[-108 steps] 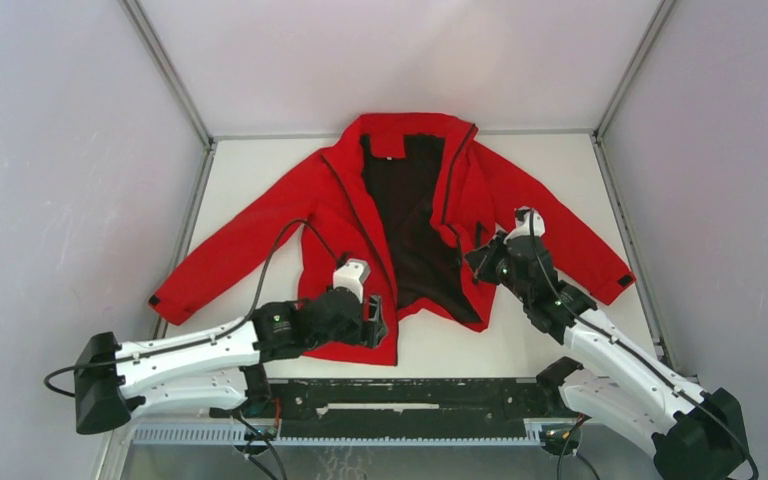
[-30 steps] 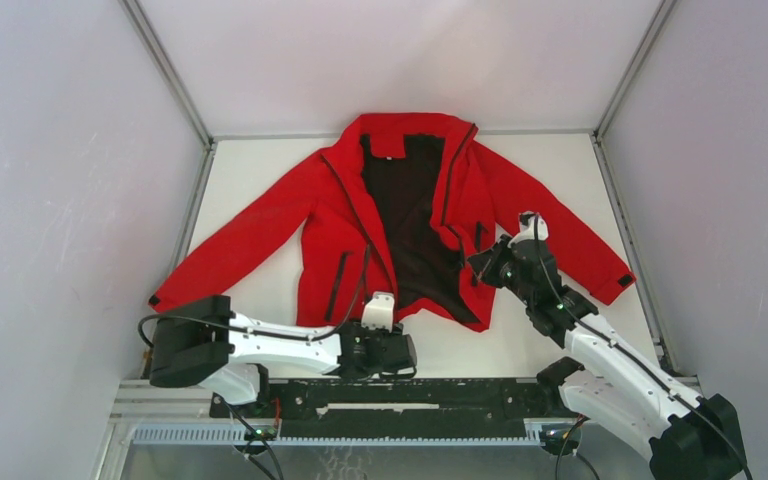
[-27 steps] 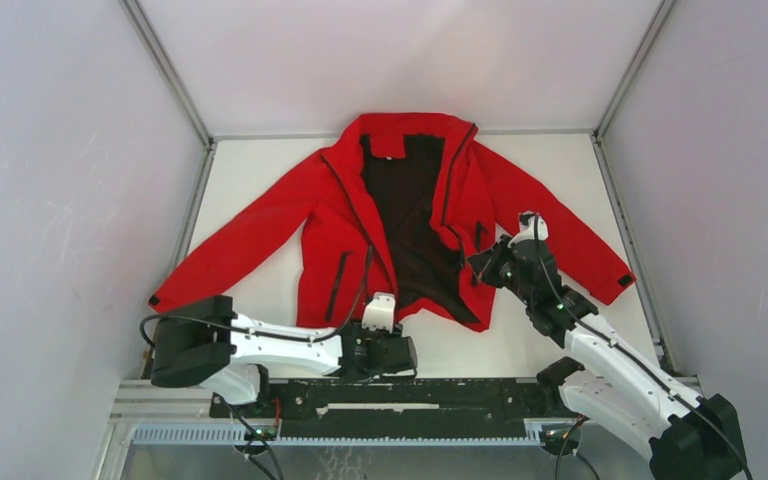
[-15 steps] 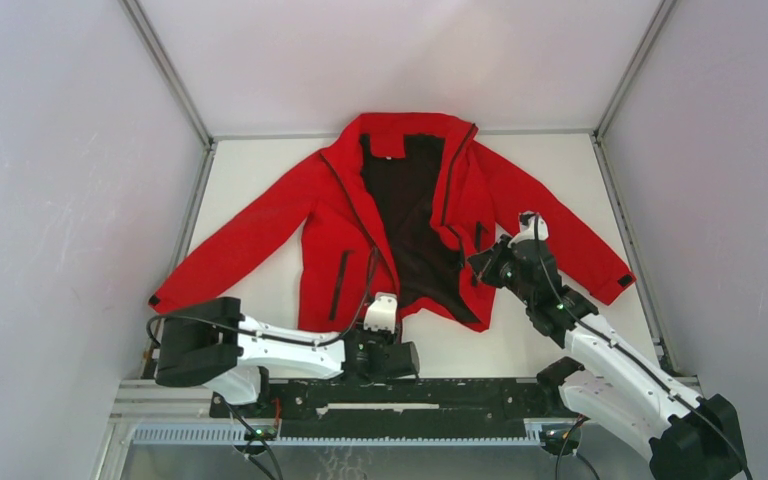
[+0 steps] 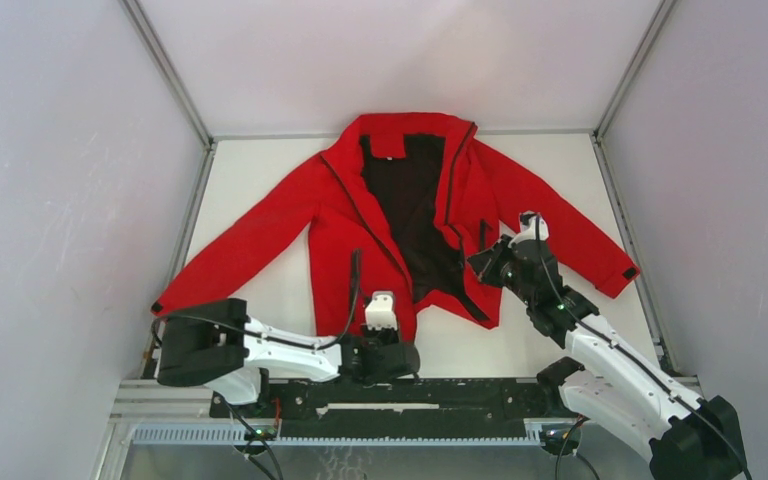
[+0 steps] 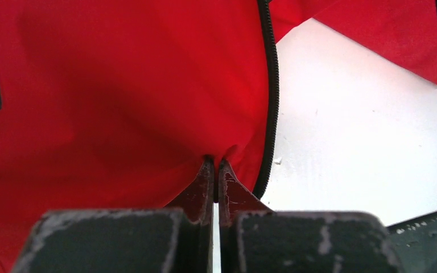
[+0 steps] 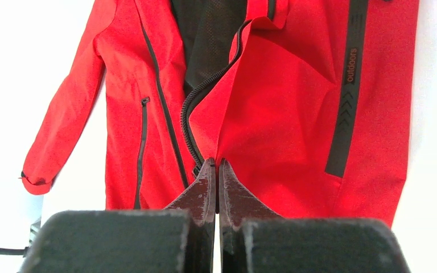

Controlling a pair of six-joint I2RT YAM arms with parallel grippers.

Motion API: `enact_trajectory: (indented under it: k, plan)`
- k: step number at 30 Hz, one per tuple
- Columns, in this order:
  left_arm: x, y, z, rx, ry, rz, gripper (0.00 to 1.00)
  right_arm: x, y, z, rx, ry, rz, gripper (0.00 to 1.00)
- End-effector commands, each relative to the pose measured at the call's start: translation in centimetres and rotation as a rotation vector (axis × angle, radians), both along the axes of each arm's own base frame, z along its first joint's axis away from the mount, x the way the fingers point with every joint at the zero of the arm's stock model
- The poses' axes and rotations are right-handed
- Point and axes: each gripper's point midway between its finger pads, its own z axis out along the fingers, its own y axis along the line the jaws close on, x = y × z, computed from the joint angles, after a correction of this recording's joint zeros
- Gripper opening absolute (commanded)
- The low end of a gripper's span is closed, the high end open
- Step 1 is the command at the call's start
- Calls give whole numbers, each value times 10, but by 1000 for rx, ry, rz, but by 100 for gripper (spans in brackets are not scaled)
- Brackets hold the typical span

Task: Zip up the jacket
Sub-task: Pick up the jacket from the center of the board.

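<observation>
The jacket (image 5: 330, 215) lies flat on the white table (image 5: 260, 170), collar at the far side and both sleeves spread outward. Its front is open, showing the black lining (image 5: 415, 190). The left claw (image 6: 215, 170) sits at the near hem of the jacket's left-hand front panel. Its fingers are pressed together, pinching a puckered bit of red cloth just beside the dark zipper (image 6: 272, 85). The right claw (image 7: 215, 165) is at the other front panel, low on its zipper edge. Its fingers are also pressed together on red fabric, which creases toward the tips. The two front edges lie apart, unzipped.
</observation>
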Motion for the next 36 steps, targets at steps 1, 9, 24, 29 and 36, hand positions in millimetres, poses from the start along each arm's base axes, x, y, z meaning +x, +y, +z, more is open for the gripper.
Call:
enact_trajectory:
  k: [1, 9, 24, 29, 36]
  plan:
    - [-59, 42, -51, 104, 307, -80, 0, 2, 4, 14, 49, -41, 7, 0]
    - [-33, 43, 14, -71, 149, -44, 0, -13, 18, 21, 110, -45, 84, 0]
    - [17, 83, 127, -346, -179, 112, 0, -70, 79, 45, 255, -154, 355, 0]
    - [27, 85, 160, -430, -272, 116, 0, -87, 92, 54, 330, -237, 440, 0]
    - [35, 82, 198, -515, -374, 105, 0, -104, 105, 70, 434, -351, 503, 0]
